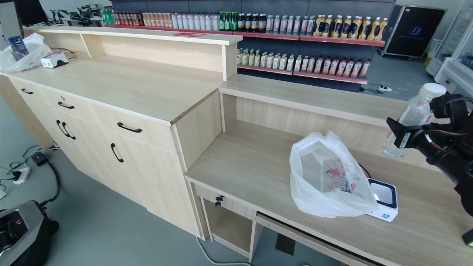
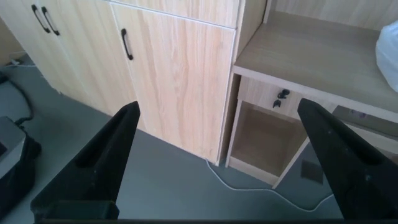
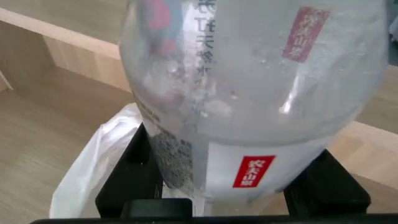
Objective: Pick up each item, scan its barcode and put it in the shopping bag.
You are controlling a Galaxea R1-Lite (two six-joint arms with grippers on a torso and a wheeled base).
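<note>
My right gripper (image 1: 406, 135) is shut on a clear plastic bottle (image 1: 417, 111) with a white cap, holding it tilted in the air over the back ledge of the low counter (image 1: 251, 162). In the right wrist view the bottle (image 3: 249, 93) sits between the black fingers (image 3: 134, 177), its red label facing the camera. A white translucent shopping bag (image 1: 325, 177) stands on the counter, below and to the left of the bottle; its edge (image 3: 87, 174) appears under the bottle. A white and blue barcode scanner (image 1: 384, 201) sits right beside the bag. My left gripper (image 2: 217, 162) hangs open above the floor beside the cabinet.
A taller counter (image 1: 122, 85) with drawers and cabinet doors (image 2: 180, 74) stands to the left, bearing another bag (image 1: 22, 51) and scanner (image 1: 53, 59). Shelves of drink bottles (image 1: 295, 33) line the back wall. Cables (image 1: 22, 166) lie on the floor at left.
</note>
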